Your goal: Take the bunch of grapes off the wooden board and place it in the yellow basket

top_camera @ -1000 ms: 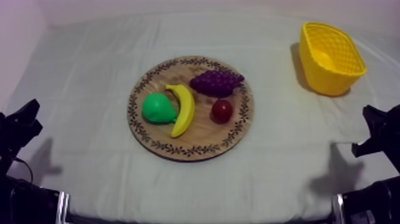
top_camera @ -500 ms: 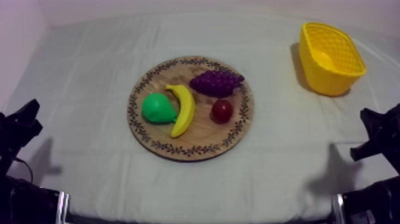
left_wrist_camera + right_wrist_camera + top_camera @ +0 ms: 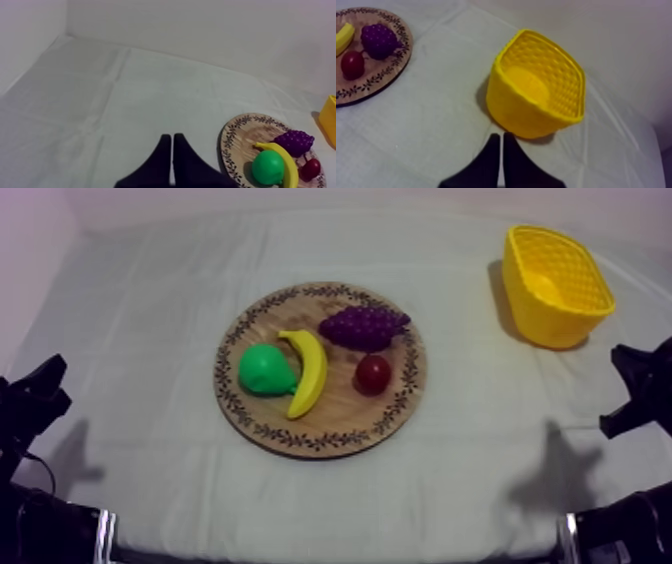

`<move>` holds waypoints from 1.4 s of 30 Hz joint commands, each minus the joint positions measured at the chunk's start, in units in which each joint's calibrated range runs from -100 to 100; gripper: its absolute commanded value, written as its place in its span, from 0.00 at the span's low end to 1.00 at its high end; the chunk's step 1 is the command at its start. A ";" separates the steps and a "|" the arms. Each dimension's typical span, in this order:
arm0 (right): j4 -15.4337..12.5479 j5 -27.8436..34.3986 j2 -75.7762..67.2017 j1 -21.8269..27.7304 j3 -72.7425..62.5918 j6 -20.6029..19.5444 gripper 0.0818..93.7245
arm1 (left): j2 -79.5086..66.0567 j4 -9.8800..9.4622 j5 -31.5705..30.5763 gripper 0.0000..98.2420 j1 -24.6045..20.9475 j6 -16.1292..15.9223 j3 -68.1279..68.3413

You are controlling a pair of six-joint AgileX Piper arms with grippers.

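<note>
You have the whole job ahead of you. The cloth-covered table (image 3: pixel 140 298) carries the round wooden board (image 3: pixel 335 420) at its middle. The yellow basket (image 3: pixel 548 318) stands upright, well apart from the board on your right side, and looks empty.

Your left gripper (image 3: pixel 171 138) rests low at its own side, short of the board, with its two fingers pressed together into a narrow wedge and nothing between them. Your right gripper (image 3: pixel 501 136) sits near the basket, just in front of it, with its fingers likewise together and empty.

On the board, the banana (image 3: pixel 308 371) lies curved against the pear (image 3: pixel 265 370). The bunch of grapes (image 3: pixel 364 326) lies on the board's far side, toward the basket, and neither gripper has touched it yet. The small red fruit (image 3: pixel 373 374) sits just beside the grapes, on the near side.

So nothing is done. Reaching, gripping, lifting, carrying and dropping are all left. I judge your right arm the better placed for it.
</note>
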 commanded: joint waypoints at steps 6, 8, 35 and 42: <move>0.38 0.62 8.70 -1.38 -8.15 -0.13 0.00 | 0.00 -0.02 -0.01 0.00 0.00 0.01 -0.02; 0.60 0.78 11.25 -1.90 -10.47 -0.33 0.00 | 0.00 -0.02 -0.01 0.00 0.00 0.01 -0.02; 3.03 14.89 39.89 -10.69 -44.13 -3.88 0.00 | 0.00 -0.02 -0.01 0.00 0.00 0.01 -0.02; 4.12 19.18 45.82 -12.74 -50.45 -3.94 0.00 | 0.00 -0.02 -0.01 0.00 0.00 0.01 -0.02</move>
